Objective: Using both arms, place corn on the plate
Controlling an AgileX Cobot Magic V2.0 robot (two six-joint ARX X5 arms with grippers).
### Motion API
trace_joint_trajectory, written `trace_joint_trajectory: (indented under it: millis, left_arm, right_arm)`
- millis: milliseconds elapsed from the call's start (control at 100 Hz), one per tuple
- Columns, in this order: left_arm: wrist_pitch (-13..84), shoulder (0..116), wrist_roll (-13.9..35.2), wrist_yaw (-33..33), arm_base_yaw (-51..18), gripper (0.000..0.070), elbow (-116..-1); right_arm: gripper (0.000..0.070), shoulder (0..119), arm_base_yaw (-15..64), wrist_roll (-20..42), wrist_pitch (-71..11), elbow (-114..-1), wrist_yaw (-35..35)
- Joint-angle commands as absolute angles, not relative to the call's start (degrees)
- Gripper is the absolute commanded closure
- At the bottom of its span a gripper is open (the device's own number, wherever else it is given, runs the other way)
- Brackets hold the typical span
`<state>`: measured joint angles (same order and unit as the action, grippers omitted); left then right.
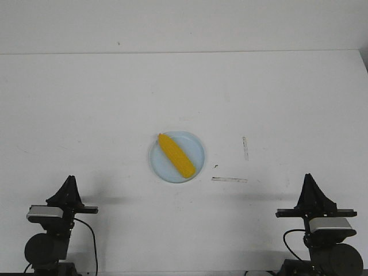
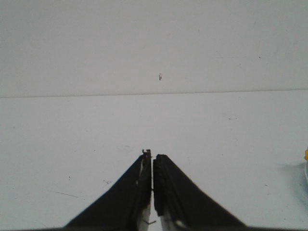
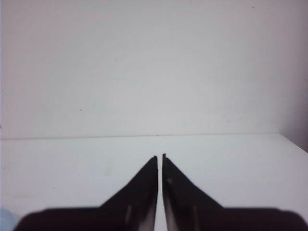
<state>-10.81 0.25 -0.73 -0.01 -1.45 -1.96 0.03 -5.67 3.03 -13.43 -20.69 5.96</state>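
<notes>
Corn lies on the plate, axis eleven to five.
Left fingers together, right fingers together; both well back, roughly equally far.

The white table carries the pale blue plate near its centre. Two strips of clear tape lie on the tabletop beside the plate, one at three o'clock, another at four o'clock.
</notes>
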Motion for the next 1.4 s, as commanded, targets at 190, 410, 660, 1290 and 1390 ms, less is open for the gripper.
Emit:
trace_joint_trajectory:
  millis: [190, 410, 660, 1290, 1390]
  left_arm:
    - [-9.7, 0.2, -0.4, 0.0, -1.5, 0.0699, -0.7]
    - [-10.3, 0.2, -0.4, 0.0, -1.5, 0.0699, -0.7]
    - [-10.3, 0.2, -0.4, 0.0, -1.5, 0.0699, -0.7]
    - [-10.3, 0.2, -0.4, 0.0, -1.5, 0.0699, -0.7]
    - [-10.3, 0.2, -0.4, 0.0, -1.5, 0.0699, -0.7]
  right_arm:
    - [0.0685, 0.1, -5.7, 3.6, -12.9, -21.0, 6.0]
    - [0.0685, 0.1, -5.7, 3.6, -12.9, -21.0, 6.0]
    - [0.0685, 0.1, -5.7, 3.6, -12.9, -21.0, 6.0]
    - [0.0685, 0.1, -5.7, 3.6, -12.9, -21.0, 5.9]
    - [0.0685, 0.1, -5.7, 3.6, -13.3, -21.0, 4.9]
